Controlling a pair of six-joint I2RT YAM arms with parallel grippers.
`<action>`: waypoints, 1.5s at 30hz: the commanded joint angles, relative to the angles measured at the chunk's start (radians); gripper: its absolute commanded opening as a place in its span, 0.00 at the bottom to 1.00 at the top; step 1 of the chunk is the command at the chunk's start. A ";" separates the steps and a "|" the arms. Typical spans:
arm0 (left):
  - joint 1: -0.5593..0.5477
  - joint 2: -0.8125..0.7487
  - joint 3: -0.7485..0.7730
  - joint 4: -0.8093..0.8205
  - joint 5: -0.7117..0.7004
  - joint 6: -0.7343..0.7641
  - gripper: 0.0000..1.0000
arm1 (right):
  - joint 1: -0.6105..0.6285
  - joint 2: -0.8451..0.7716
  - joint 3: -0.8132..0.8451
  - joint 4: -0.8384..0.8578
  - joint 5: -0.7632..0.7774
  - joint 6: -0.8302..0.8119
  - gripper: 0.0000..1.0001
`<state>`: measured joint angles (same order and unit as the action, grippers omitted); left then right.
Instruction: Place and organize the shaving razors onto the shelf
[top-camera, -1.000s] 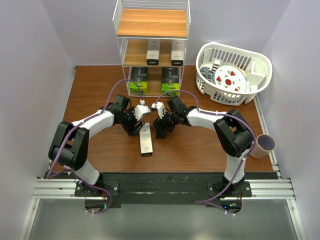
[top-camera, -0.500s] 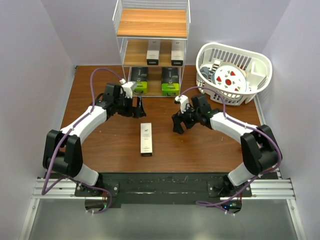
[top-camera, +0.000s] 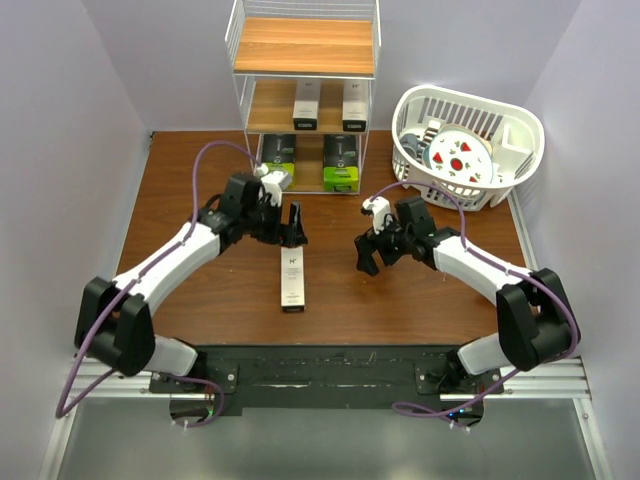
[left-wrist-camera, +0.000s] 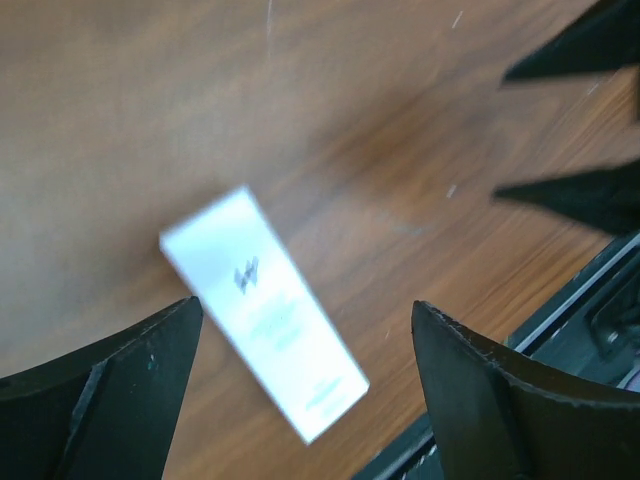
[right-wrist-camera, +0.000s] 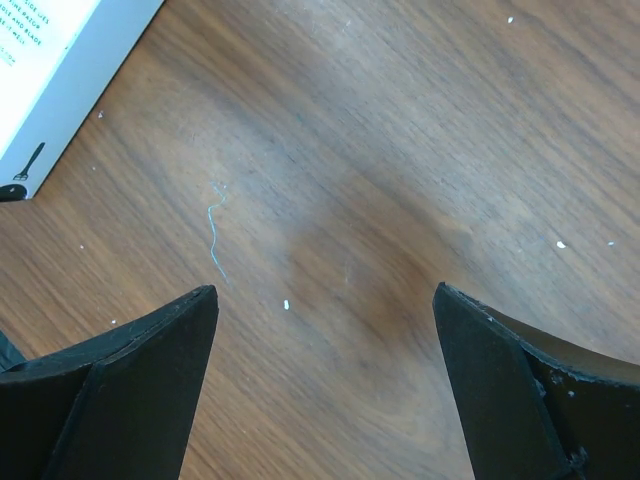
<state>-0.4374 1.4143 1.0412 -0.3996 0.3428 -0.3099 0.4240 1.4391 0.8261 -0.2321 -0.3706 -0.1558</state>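
The left gripper (top-camera: 294, 228) hovers left of centre in the overhead view, its jaws spread wide and holding nothing. Its tips hang well above the far end of the one white carton (top-camera: 291, 281), which lies flat on the table (top-camera: 190, 190) with its length running toward the arms. In the left wrist view that carton sits slanted between the open fingers.

It looks light and stiff, a slim cardboard box with smooth printed faces that could slide on the wood. The safest hold is probably across its narrow width near the middle, pinched gently so the sides do not crush.

At top centre stands the shelf (top-camera: 304, 45), with two white cartons (top-camera: 306, 104) on the middle tier and two black packs (top-camera: 277, 160) with green ends on the bottom tier. The right gripper (top-camera: 364, 255), right of centre, is also wide open and empty over bare wood. Further right are a white basket (top-camera: 520, 130) and, at the edge, a cup (top-camera: 527, 290).

The table is dark, smooth wood with faint scratches and specks. Plain pale walls close it in on three sides.
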 joint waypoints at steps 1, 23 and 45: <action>-0.018 -0.058 -0.171 -0.079 -0.076 -0.006 0.91 | -0.010 -0.028 -0.002 -0.016 0.019 -0.021 0.94; -0.251 0.104 -0.210 -0.097 -0.157 -0.184 1.00 | -0.016 -0.051 0.019 -0.041 -0.031 -0.010 0.94; -0.031 0.037 -0.145 -0.185 -0.298 -0.006 0.95 | -0.021 -0.009 0.044 0.010 -0.030 0.002 0.95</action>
<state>-0.4648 1.5234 0.8959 -0.5976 0.0452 -0.3687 0.4080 1.4151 0.8265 -0.2588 -0.3862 -0.1570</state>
